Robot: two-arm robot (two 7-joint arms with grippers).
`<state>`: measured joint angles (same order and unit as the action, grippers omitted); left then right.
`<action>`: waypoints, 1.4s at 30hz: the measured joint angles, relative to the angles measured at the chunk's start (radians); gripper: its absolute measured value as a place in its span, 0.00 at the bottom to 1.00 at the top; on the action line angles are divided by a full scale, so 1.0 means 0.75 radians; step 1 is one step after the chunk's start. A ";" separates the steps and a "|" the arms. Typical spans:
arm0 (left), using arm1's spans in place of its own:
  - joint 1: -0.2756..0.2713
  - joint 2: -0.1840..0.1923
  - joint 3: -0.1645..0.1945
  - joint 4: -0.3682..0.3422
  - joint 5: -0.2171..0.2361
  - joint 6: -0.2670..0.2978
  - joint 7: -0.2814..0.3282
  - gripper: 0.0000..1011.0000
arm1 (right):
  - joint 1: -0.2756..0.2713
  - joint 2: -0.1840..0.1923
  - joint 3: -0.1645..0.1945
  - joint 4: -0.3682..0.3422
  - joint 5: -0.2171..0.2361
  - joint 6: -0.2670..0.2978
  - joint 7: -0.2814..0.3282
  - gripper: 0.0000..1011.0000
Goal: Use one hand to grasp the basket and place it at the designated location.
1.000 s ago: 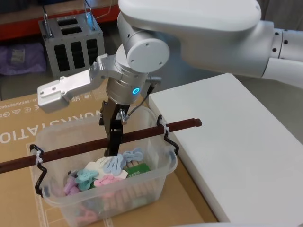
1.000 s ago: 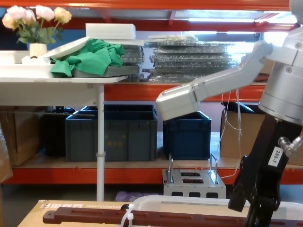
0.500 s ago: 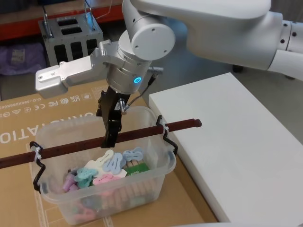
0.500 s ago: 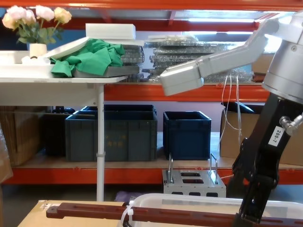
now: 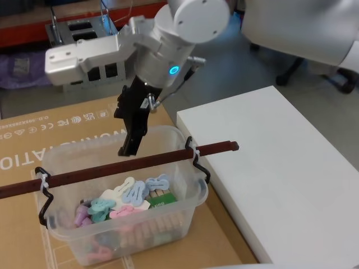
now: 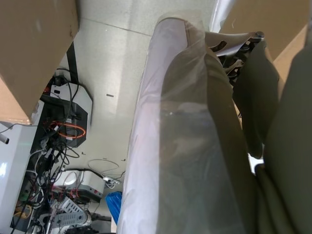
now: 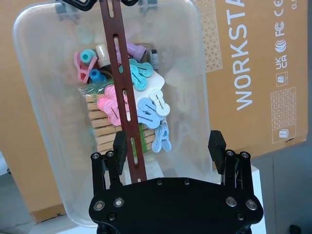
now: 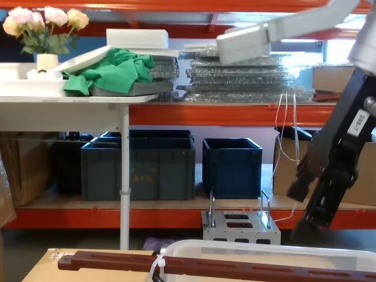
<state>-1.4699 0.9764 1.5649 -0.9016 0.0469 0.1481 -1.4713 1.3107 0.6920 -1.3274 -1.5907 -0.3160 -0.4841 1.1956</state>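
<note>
— On the cardboard box, just beside the white desk, the basket is seen standing upright, with coloured pegs heaped inside. Where is the right gripper held?

— It is held above the handle, near the middle of the bar and apart from it. Its fingers are spread wide; nothing is gripped.

— Is the bar centred between them?

— Not quite, as judged from the right wrist view: the bar is seen close to one finger, with a wide gap left to the other. No sideways correction is called for, since the basket is already set down and let go.

— How should the withdrawal be made?

— Upward, away from the bar, with the fingers kept open, so that the bar and the pegs are not touched. The bar should be left clear between the two white zip ties; if it is caught, the basket is likely to be tipped.

— And the grip itself?

— It should be kept open, since the basket has already been placed. No lift is to follow; the basket is left where it stands and the empty gripper is moved away.
</note>
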 joint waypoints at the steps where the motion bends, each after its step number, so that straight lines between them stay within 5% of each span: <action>1: 0.000 0.000 0.000 0.000 0.000 0.000 0.000 0.00 | 0.002 0.008 0.006 -0.005 0.006 -0.001 0.001 0.99; 25: 0.000 0.000 0.000 0.000 0.000 0.000 0.000 0.00 | 0.014 0.197 0.176 -0.152 0.145 -0.007 0.021 0.99; 42: 0.000 0.000 0.000 0.000 0.000 0.000 0.000 0.00 | -0.015 0.225 0.232 -0.192 0.156 -0.005 0.042 0.99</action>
<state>-1.4699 0.9764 1.5649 -0.9016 0.0470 0.1481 -1.4713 1.2997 0.8608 -1.1536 -1.7347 -0.1986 -0.4876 1.2268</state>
